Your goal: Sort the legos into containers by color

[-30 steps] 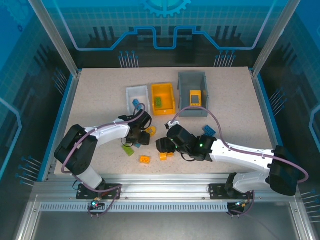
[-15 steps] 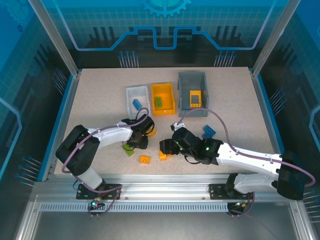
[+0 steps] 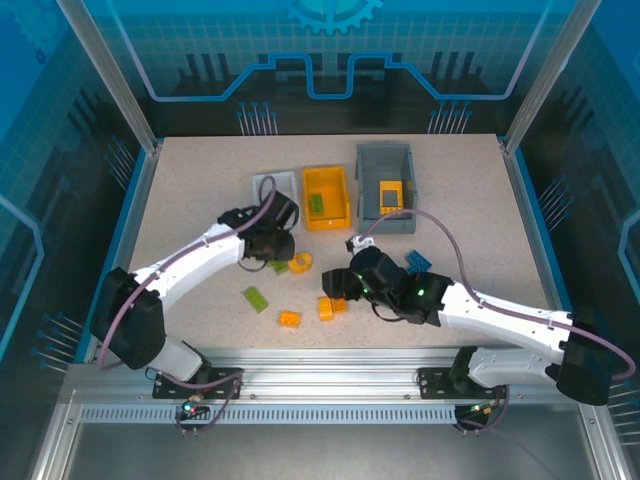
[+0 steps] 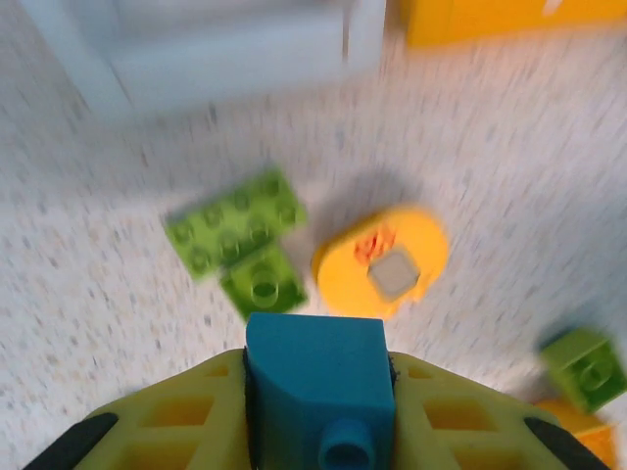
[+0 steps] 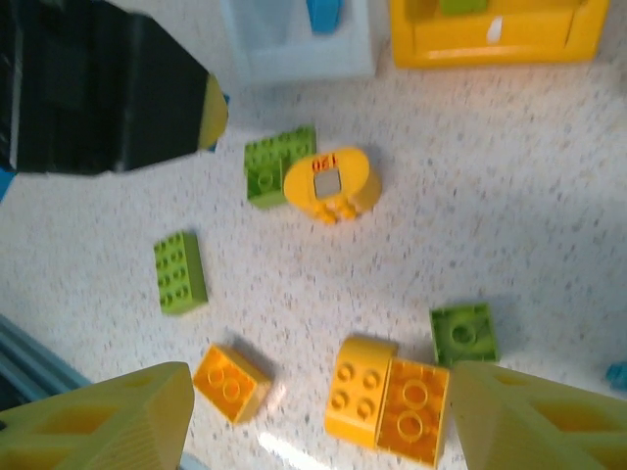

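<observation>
My left gripper is shut on a blue lego, held above the table just in front of the white container. Below it lie two green legos and a round yellow piece. The right gripper hangs open over a pair of orange legos, its fingers wide apart and holding nothing. The orange container holds a green lego. In the grey container lies a yellow piece.
Loose legos lie on the table: a green one, an orange one, a small green one and a blue one. The left gripper's black body sits close to the upper left of the right gripper.
The left gripper has shut on the blue lego and carried it up and back toward the white container. The right gripper has shifted slightly right and stayed open.
</observation>
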